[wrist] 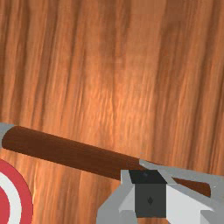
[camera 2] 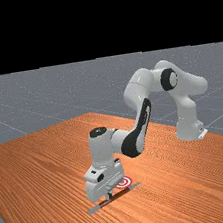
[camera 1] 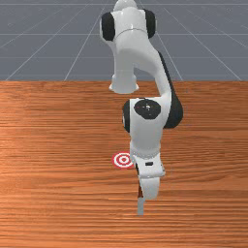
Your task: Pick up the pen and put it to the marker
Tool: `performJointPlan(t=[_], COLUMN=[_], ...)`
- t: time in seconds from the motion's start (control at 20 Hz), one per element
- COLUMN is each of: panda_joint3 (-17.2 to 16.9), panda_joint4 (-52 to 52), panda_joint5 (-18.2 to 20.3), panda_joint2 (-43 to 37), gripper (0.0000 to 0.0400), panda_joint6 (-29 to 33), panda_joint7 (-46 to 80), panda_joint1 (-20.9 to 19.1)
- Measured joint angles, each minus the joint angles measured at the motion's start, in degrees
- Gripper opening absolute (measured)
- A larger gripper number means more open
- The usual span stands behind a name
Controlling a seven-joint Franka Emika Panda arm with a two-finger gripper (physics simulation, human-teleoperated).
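Secure the pen before shifting it

The pen [wrist: 65,151] is just beside the round marker [camera 1: 124,160], one end reaching toward the table's [camera 2: 41,169] edge opposite the arm's base [camera 2: 187,122]. The gripper [camera 2: 109,196] is down at its brown middle; I cannot tell whether it is wide or closed. Best confirm a firm hold, then raise gently, without twisting.
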Motion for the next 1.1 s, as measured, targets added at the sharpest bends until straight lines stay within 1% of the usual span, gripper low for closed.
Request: performJointPlan(t=[0.2,0.3,0.35,0.4,0.45,0.55,0.6,0.7,0.75,0.8,0.85,0.9,0.95,1.0,1.05,1.1], panda_joint3=[-0.10,-0.48,0.65,2.72,-2.44,-2.59,-2.06,-0.44,-0.38,-0.37,-0.39,-0.58,-0.63,-0.61,-0.38,0.08], panda_joint4=[-0.62,-0.66,-0.64,-0.45,0.23,2.87,4.14,5.91,11.74,14.27,15.89,10.34,12.57,17.16,14.96,14.32], panda_joint5=[0.16,0.46,2.48,4.46,2.54,2.59,2.17,0.92,1.35,1.38,1.36,1.05,0.99,1.06,0.80,0.58], panda_joint2=[-0.58,-0.62,-0.51,-0.16,-0.16,1.20,1.87,2.81,6.02,8.15,10.01,7.25,8.67,11.23,10.15,9.84], gripper=[0.0000,0.0000,0.0000,0.0000,0.0000,0.0000,0.0000,0.0000,0.0000,0.0000,0.0000,0.0000,0.0028,0.0131,0.0113,0.0061], panda_joint6=[0.36,0.40,0.40,0.38,0.04,-1.25,-1.83,-2.64,-6.87,-7.37,-7.09,-1.95,-1.77,-3.14,-0.59,0.02], panda_joint7=[-3.65,-3.47,-2.66,-3.51,9.72,15.76,15.62,9.87,10.44,10.36,10.32,10.64,10.55,10.16,8.62,6.17], panda_joint1=[-3.24,-4.20,-5.22,-6.10,-0.84,3.29,4.79,5.50,5.73,5.82,5.89,5.87,5.89,5.93,5.67,5.05])
